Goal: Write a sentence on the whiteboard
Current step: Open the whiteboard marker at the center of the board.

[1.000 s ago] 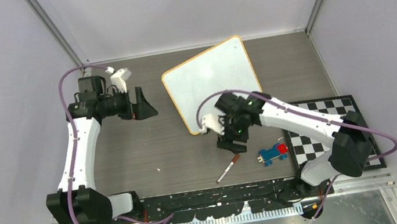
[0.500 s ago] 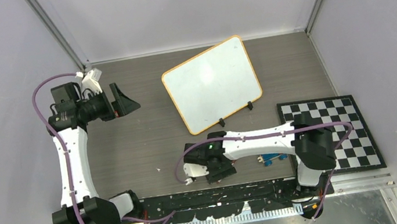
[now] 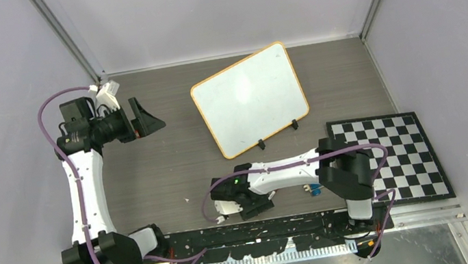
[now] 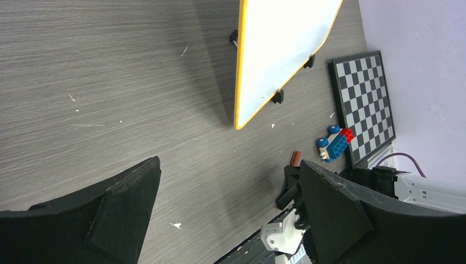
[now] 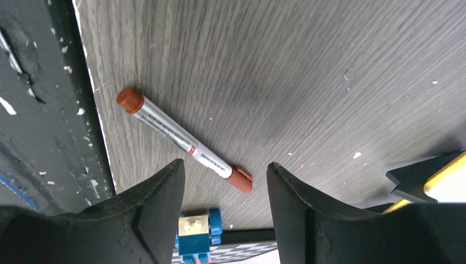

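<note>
No legible writing in any view.
Silver-barrelled marker with reddish-brown cap (image 5: 186,142), lying ahead of the jaws of the right gripper (image 5: 224,168), bears fine print too small to read.

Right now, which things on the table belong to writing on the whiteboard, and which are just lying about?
For the job:
whiteboard, blank
brown-capped marker, lying flat
right gripper, open over the marker

Lying about:
toy car
checkered mat

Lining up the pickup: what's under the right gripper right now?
A brown-capped marker lies flat on the table below the open right gripper, untouched. The overhead view hides it beneath the right arm.
</note>
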`<state>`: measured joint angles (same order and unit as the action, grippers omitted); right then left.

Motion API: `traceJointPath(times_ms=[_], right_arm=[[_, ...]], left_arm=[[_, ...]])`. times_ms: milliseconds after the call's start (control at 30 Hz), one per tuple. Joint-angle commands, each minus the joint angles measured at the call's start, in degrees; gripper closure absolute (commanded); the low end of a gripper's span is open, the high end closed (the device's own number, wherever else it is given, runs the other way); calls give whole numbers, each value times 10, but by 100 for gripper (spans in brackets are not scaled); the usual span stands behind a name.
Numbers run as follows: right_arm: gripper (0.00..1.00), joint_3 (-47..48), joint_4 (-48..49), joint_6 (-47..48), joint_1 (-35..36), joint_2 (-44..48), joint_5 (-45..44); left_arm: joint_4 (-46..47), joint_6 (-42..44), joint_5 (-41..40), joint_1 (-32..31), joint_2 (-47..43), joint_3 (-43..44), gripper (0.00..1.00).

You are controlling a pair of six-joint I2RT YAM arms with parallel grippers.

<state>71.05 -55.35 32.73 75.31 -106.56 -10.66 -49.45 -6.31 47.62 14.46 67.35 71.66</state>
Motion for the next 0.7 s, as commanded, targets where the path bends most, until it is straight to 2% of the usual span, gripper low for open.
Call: traceJointPath(times_ms=[0, 200, 533, 667], right_arm=[[41, -9, 25, 14, -1, -6, 4], [53, -18, 40, 32, -41, -17, 46], [97, -14, 31, 54, -103, -17, 80], [99, 39, -1, 23, -155, 20, 155]], left_arm=[[19, -6, 24, 4, 6, 15, 0], [8, 15, 34, 4, 27, 28, 0], [-13, 42, 14, -6, 74, 72, 0], [-17, 45, 20, -9, 84, 85, 0]])
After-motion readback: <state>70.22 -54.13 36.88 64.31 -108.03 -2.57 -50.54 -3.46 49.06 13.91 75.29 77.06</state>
